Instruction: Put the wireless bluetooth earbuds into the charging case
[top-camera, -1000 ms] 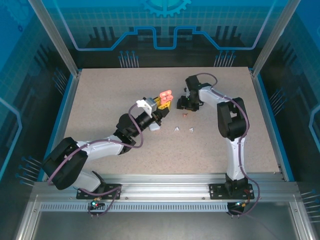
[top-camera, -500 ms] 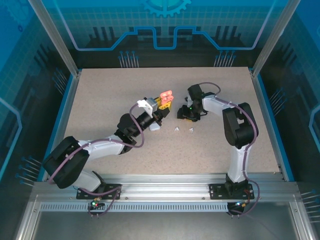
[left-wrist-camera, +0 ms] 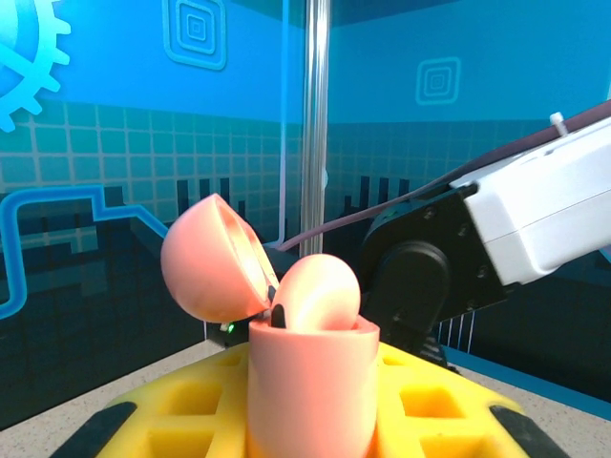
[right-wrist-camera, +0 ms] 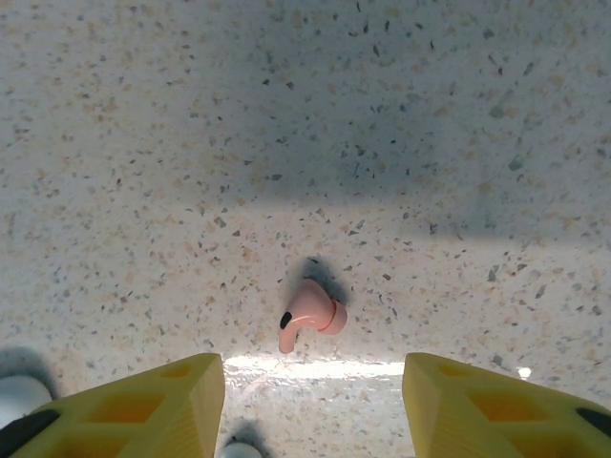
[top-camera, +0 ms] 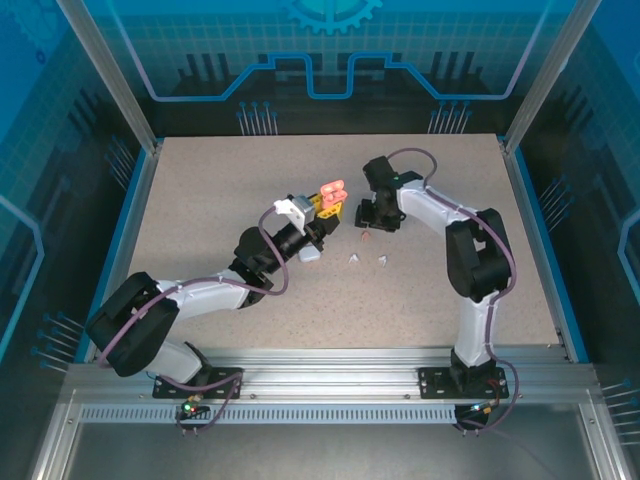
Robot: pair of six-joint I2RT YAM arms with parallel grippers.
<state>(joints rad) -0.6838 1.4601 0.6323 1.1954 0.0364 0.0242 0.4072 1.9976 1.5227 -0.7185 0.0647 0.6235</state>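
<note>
Tabletop [top-camera: 230,180]: right pincer [right-wrist-camera: 315,382] back above pink earbud [right-wrist-camera: 307,322]

The desk [right-wrist-camera: 430,114] is a matt, speckled beige composite with a stone-like grain. The tiny salmon-pink plastic earbud [right-wrist-camera: 307,320] looks smooth with a soft sheen. The salmon-pink pebble-shaped charging case [left-wrist-camera: 310,382] is smooth satin plastic. The yellow fingers [right-wrist-camera: 143,405] of the right claw [right-wrist-camera: 313,386] are matt moulded plastic. The white arm casing [left-wrist-camera: 544,210] is smooth plastic, and the rail [top-camera: 330,365] at the desk's near edge is brushed metal.

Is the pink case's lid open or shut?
Open. The lid is flipped back at its hinge, tilted off to the left above the pink case.
</note>
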